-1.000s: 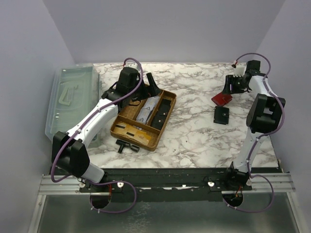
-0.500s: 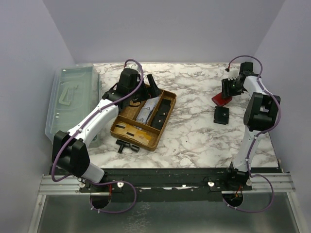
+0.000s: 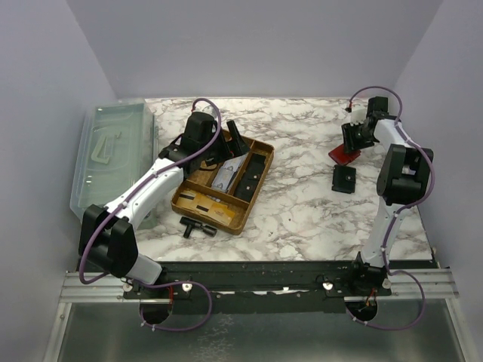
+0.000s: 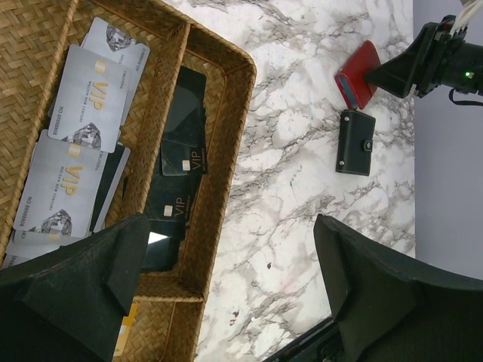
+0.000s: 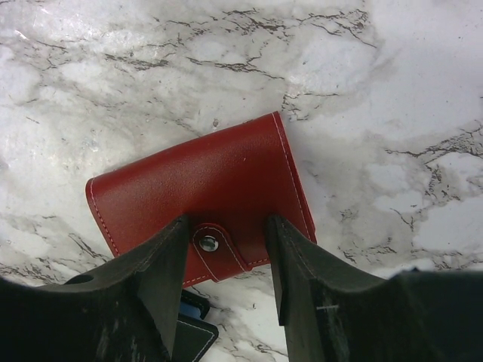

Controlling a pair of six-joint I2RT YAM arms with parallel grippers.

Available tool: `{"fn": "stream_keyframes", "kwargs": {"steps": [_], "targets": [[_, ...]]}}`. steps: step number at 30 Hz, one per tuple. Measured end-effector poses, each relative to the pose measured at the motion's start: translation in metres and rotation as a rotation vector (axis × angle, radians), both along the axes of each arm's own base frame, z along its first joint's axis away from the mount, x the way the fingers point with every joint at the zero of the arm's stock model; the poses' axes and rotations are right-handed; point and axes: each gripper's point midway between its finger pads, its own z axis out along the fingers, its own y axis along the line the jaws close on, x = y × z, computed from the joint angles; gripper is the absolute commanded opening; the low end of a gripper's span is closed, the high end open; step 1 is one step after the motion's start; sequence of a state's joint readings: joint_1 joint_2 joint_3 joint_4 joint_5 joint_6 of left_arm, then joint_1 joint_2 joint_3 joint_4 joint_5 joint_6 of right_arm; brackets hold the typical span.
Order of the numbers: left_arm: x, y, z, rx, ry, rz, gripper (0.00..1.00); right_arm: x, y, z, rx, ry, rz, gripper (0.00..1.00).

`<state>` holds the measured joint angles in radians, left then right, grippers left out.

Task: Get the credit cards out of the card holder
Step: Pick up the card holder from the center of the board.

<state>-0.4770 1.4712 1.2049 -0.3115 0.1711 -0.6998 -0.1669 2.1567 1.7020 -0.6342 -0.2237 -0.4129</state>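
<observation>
Right wrist view alone shows card holder (image 5: pixel 204 177) snap tab (image 5: pixel 217 249), right fingers (image 5: pixel 155 271) apart astride it. Left fingers (image 4: pixel 75 302) wide open; cards (image 4: pixel 83 105) at 10 o'clock read "VIP"

You have a red holder (image 5: pixel 196 185) in smooth, stitched leather-look material with a shiny metal snap (image 5: pixel 207 243). Your table (image 5: pixel 392 90) is smooth, marble-patterned. Tray (image 4: pixel 240 98): rough woven wicker. Cards (image 4: pixel 90 105): glossy plastic. Bin (image 3: pixel 113 151): clear plastic.

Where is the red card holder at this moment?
The red card holder lies at the marble table's far right in the top view, just beyond the black card holder, under the fingers of the right gripper.
</observation>
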Motion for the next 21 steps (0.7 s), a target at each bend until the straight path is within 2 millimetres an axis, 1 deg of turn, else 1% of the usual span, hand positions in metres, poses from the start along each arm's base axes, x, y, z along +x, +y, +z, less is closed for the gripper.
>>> {"fn": "stream_keyframes", "kwargs": {"steps": [7,13,18,21], "targets": [[0.0,-0.003,0.004,-0.026,-0.006,-0.001,0.99,-0.001,0.005,0.001,-0.023,-0.019,0.017,0.5],[-0.001,-0.005,0.006,-0.04,-0.005,-0.011,0.99,-0.001,0.006,0.003,-0.013,-0.021,0.007,0.53],[-0.003,-0.005,0.003,-0.047,-0.001,-0.006,0.99,-0.008,0.016,0.01,0.077,-0.002,-0.045,0.57],[-0.006,-0.003,0.001,-0.049,0.007,-0.002,0.99,-0.008,0.018,0.022,0.143,-0.015,-0.089,0.57]]}}
